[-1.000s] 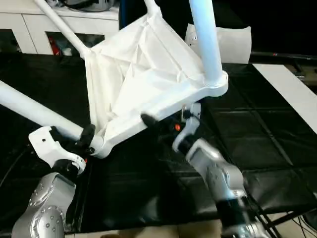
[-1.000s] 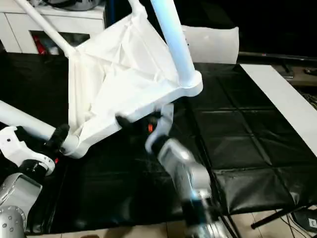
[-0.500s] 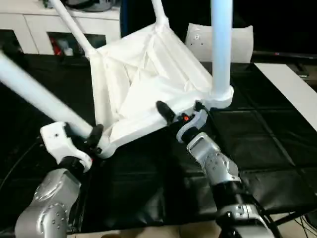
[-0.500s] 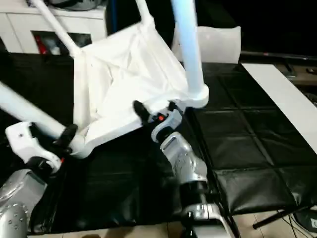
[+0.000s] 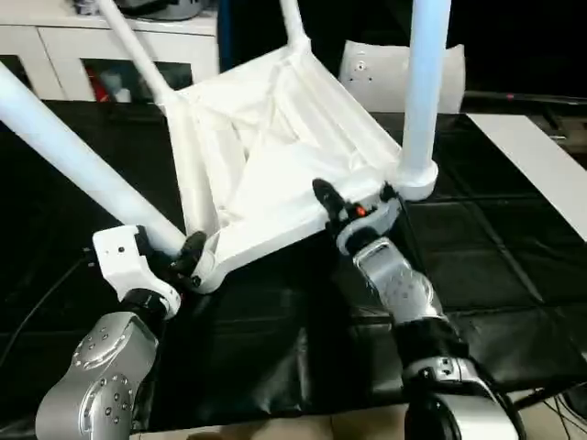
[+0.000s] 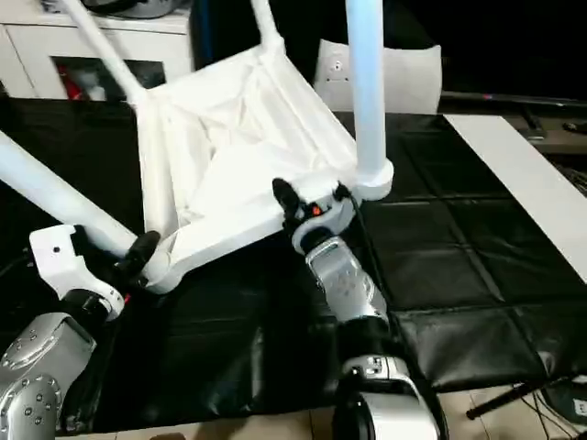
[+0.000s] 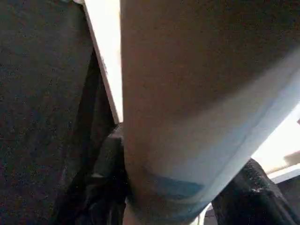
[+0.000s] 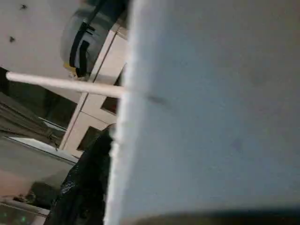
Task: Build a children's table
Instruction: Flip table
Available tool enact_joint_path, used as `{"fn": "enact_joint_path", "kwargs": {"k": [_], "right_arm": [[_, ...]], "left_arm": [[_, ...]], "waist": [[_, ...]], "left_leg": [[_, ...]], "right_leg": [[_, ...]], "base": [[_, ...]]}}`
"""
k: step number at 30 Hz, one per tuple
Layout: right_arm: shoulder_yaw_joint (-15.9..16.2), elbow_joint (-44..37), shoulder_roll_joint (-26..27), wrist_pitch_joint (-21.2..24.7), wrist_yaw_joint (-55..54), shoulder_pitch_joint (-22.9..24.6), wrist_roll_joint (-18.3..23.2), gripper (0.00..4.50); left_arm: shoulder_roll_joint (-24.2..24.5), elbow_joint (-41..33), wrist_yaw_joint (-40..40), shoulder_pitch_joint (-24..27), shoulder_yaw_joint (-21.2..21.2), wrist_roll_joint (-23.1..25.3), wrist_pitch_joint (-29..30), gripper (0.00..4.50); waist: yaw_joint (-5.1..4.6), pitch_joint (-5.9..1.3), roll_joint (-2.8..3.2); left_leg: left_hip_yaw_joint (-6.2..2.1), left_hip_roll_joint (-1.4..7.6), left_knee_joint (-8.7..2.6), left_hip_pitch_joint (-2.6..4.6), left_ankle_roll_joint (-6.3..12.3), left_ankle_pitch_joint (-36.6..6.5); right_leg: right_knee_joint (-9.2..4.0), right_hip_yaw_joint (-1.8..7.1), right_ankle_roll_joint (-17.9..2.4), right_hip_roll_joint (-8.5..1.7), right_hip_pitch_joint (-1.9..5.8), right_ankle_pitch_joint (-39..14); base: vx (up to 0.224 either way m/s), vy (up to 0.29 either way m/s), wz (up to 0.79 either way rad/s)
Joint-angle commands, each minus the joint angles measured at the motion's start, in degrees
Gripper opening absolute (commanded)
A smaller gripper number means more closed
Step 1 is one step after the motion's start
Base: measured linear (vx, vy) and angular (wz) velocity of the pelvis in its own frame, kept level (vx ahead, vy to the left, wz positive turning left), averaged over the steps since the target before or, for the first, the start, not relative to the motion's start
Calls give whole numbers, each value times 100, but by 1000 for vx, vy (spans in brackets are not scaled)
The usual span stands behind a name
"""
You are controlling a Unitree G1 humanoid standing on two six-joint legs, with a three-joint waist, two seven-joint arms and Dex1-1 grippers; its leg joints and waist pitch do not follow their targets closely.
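Both grippers sit on the upturned table (image 5: 275, 156): left gripper (image 5: 188, 257) clamped round a leg (image 5: 83, 160) at its corner socket, right gripper (image 5: 353, 203) half open astride the near rim. I'd seat that right grip fully before tipping it upright.

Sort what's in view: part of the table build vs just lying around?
Job:
- children's table, tilted, ribbed underside facing the camera, four legs fitted
- left gripper, on a leg near its corner socket
- right gripper, at the tabletop's near edge

Lying about:
- white cabinet
- white board
- black-covered work surface
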Motion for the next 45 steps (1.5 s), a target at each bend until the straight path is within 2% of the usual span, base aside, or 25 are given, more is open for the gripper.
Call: {"fn": "enact_joint_path", "kwargs": {"k": [1,4,7,9,11,15,16,17,19,21,22,23,24,26,27,28,29,31,32,35,37,39,41,43,45], "right_arm": [[101,-79,1138,-49,52,-701,15,218],[170,-86,1107,-74,96,-700,-17,210],[201,-76,1078,-128,80,-723,-32,207],[203,-79,1058,-153,66,-732,-32,206],[180,-105,985,-266,6,-764,-58,206],[155,-154,812,-545,-141,-801,-244,206],[112,-220,708,-663,-264,-802,-309,206],[69,-329,569,-794,-421,-789,-396,206],[67,-370,536,-812,-456,-775,-418,206],[156,-703,355,-809,-635,-627,-615,206],[189,-846,292,-793,-698,-553,-680,206],[274,-1147,151,-804,-852,-376,-861,206],[299,-1251,113,-783,-874,-316,-893,206],[459,-1798,-71,-684,-966,1,-1080,206],[601,-2175,-189,-623,-1036,211,-1246,206],[655,-2308,-228,-602,-1072,284,-1300,206],[719,-2537,-269,-558,-1166,408,-1375,206],[747,-2659,-287,-517,-1215,471,-1413,205],[796,-2818,-341,-486,-1341,561,-1560,205],[1067,-3506,-564,-309,-1580,909,-1964,204],[1072,-3658,-568,-245,-1675,977,-1999,204],[1118,-4022,-667,-92,-1919,1138,-2348,204],[1180,-4203,-785,59,-2117,1208,-2571,204],[1216,-4317,-854,179,-2252,1249,-2623,204],[1264,-4470,-1010,379,-2423,1293,-2770,204]], "left_arm": [[-98,267,-309,113,-372,-283,333,200],[-59,294,-360,118,-394,-227,256,200],[29,281,-503,130,-415,-189,169,200],[33,251,-535,140,-386,-205,114,256],[97,161,-669,229,-324,-296,67,270],[369,-29,-1129,529,-403,-402,55,276],[549,-129,-1336,733,-442,-359,-25,276],[767,-257,-1596,1002,-479,-309,-140,276],[806,-288,-1649,1067,-480,-302,-172,276],[1031,-380,-1867,1362,-437,-277,-216,276],[1137,-397,-1934,1463,-445,-212,-256,276],[1379,-417,-2070,1660,-484,-19,-374,276],[1416,-425,-2097,1689,-465,1,-399,276],[1589,-525,-2268,1792,-382,29,-534,276],[1731,-686,-2425,1835,-375,-10,-615,276],[1783,-762,-2492,1863,-376,-34,-644,276],[1848,-946,-2584,1892,-364,-132,-614,276],[1901,-1047,-2658,1904,-369,-162,-616,276],[1981,-1215,-2723,1897,-387,-220,-548,276],[2461,-1679,-3045,1749,-418,-443,-328,310],[2555,-1695,-3132,1688,-417,-475,-309,320],[2794,-1632,-3369,1585,-406,-455,-366,342],[2990,-1771,-3499,1569,-270,-558,-295,352],[3088,-1941,-3514,1578,-173,-701,-180,358],[3233,-2166,-3448,1442,-87,-917,24,380]], "waist": [[-17,-288,52],[-20,-280,53],[-23,-285,65],[-25,-285,61],[-25,-292,65],[-35,-323,67],[-37,-326,67],[-54,-326,48],[-74,-305,46],[-79,-263,63],[-76,-251,39],[-60,-228,26],[-58,-215,42],[-39,-199,39],[-4,-204,51],[-2,-200,51],[-19,-195,52],[-45,-193,38],[-52,-194,35],[-36,-214,21],[-38,-215,15],[-53,-216,29],[-62,-210,16],[-58,-211,35],[-62,-190,50]], "left_leg": [[149,-62,-393,-65,-42,-301],[146,-57,-406,-66,-57,-465],[142,-54,-404,-63,-82,-457],[143,-56,-403,-66,-75,-429],[145,-59,-397,-66,-76,-401],[150,-69,-361,-77,-25,-44],[151,-74,-355,-75,-16,16],[142,-87,-345,-116,11,118],[170,-83,-352,-104,46,26],[183,-63,-392,-77,-18,-485],[187,-57,-399,-69,-26,-622],[176,-52,-423,-77,-43,-837],[178,-47,-434,-58,-69,-1008],[177,-45,-451,-33,-124,-1228],[179,-42,-440,5,-152,-1225],[185,-41,-440,6,-159,-1191],[156,-37,-471,-56,-205,-1136],[142,-41,-483,-60,-254,-1275],[145,-47,-481,-54,-261,-1358],[162,-62,-444,-46,-254,-1020],[167,-82,-436,-64,-271,-812],[174,-95,-432,-62,-341,-752],[169,-101,-435,-67,-385,-756],[181,-104,-426,-43,-416,-815],[179,-96,-442,-25,-466,-1115]], "right_leg": [[-316,182,-758,-167,297,-133],[-339,185,-715,-175,287,-414],[-332,185,-711,-172,280,-389],[-326,186,-728,-170,282,-326],[-321,188,-745,-174,285,-285],[-269,185,-812,-145,283,196],[-259,184,-827,-138,279,281],[-241,186,-816,-136,301,388],[-246,198,-801,-127,269,289],[-310,211,-758,-135,231,-378],[-338,215,-713,-136,218,-570],[-365,220,-576,-141,204,-979],[-393,227,-449,-131,163,-1264],[-434,234,-335,-124,124,-1558],[-442,245,-292,-118,95,-1487],[-431,252,-299,-110,82,-1368],[-391,244,-316,-109,135,-1221],[-371,237,-313,-95,128,-1264],[-391,248,-297,-105,124,-1372],[-331,254,-284,-75,134,-832],[-304,257,-275,-61,153,-615],[-303,261,-211,-58,155,-619],[-309,261,-159,-56,169,-668],[-305,270,-139,-54,152,-723],[-334,265,-127,-53,135,-1103]], "base": [[0,0,0],[0,0,0],[0,0,0],[0,0,0],[0,0,0],[0,0,0],[0,0,0],[0,0,0],[0,0,0],[0,0,0],[0,0,0],[0,0,0],[0,0,0],[0,0,0],[0,0,0],[0,0,0],[0,0,0],[0,0,0],[0,0,0],[0,0,0],[0,0,0],[0,0,0],[0,0,0],[0,0,0],[0,0,0]]}}
